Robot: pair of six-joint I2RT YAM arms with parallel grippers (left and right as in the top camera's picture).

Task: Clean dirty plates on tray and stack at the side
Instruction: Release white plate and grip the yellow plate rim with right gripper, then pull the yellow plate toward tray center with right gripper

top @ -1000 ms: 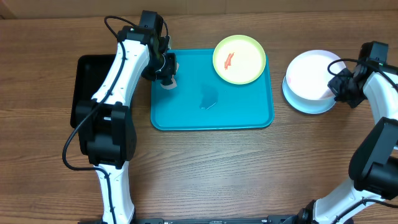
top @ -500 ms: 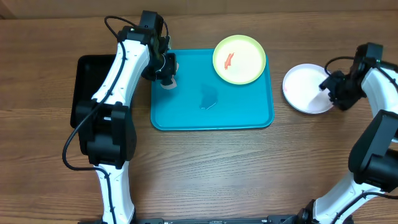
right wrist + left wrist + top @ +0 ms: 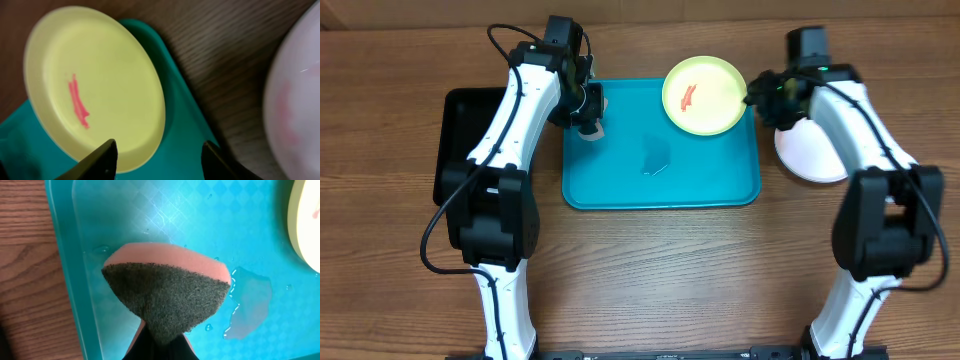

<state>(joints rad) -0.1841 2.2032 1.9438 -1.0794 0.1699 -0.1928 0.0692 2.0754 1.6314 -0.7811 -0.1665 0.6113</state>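
A yellow-green plate [image 3: 705, 96] with a red-orange smear [image 3: 77, 102] lies in the far right corner of the turquoise tray [image 3: 620, 190]. My right gripper [image 3: 757, 97] hangs open just above that plate's right rim [image 3: 150, 130], with nothing between its fingers [image 3: 106, 159]. A white plate [image 3: 812, 158] rests on the table to the right of the tray, partly hidden by the right arm. My left gripper [image 3: 588, 116] stays over the tray's far left corner, shut on a pink sponge [image 3: 170, 287] with a dark scrub face, which hangs above the wet tray floor [image 3: 200, 215].
A black tray [image 3: 460, 140] lies left of the turquoise one, under the left arm. A small puddle of water [image 3: 657, 158] sits mid-tray. Bare wooden table [image 3: 660, 270] runs along the front.
My right gripper let go of the white plate at the right, opened, and swung left to the yellow-green plate. The white plate now lies flat. The left arm has not moved.
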